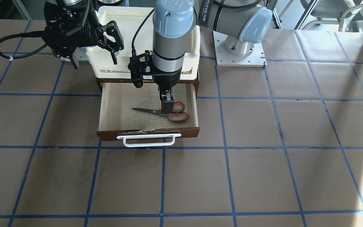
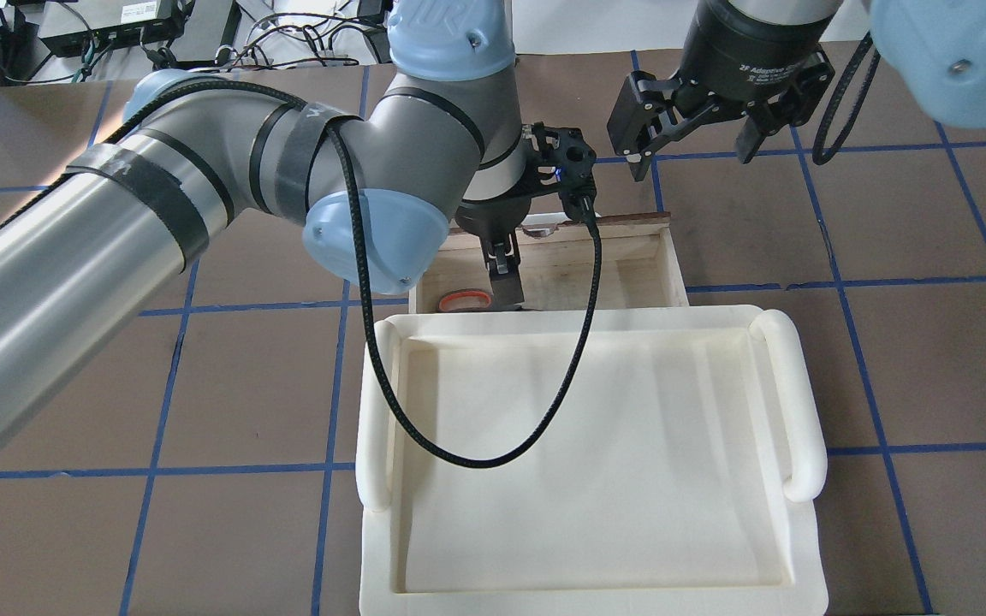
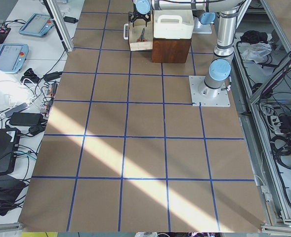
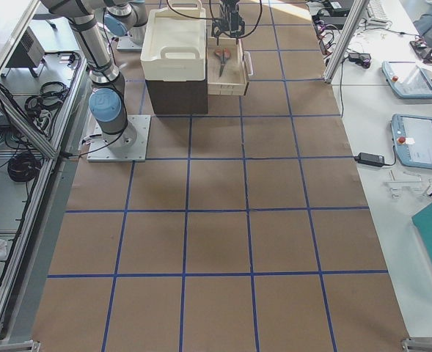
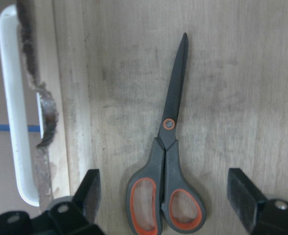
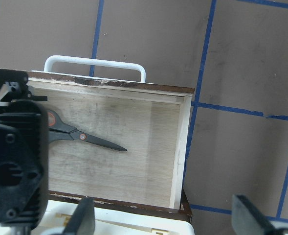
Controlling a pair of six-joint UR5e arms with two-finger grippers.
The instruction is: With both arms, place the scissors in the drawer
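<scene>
Quick one from us: the scissors (image 5: 170, 125) are lying flat on the bare floor of the drawer (image 1: 121, 101), right under the left pincer (image 5: 165, 188). The orange-lined loops sit between its fingers and the blades point away from it. That pincer is spread wide, with a clear gap on either side of the handles, so it's gripping nothing. We reckon the drop-off is done and the wide spread is there so it can lift out without snagging the loops. The right pincer (image 2: 691, 156) hangs higher up, off toward the blade-tip side, also splayed apart and empty, probably parked clear of the other arm. The drawer is pulled out over the worktop (image 1: 263, 176), and its white handle (image 1: 150, 141) is just outside one left finger if it needs shutting.
</scene>
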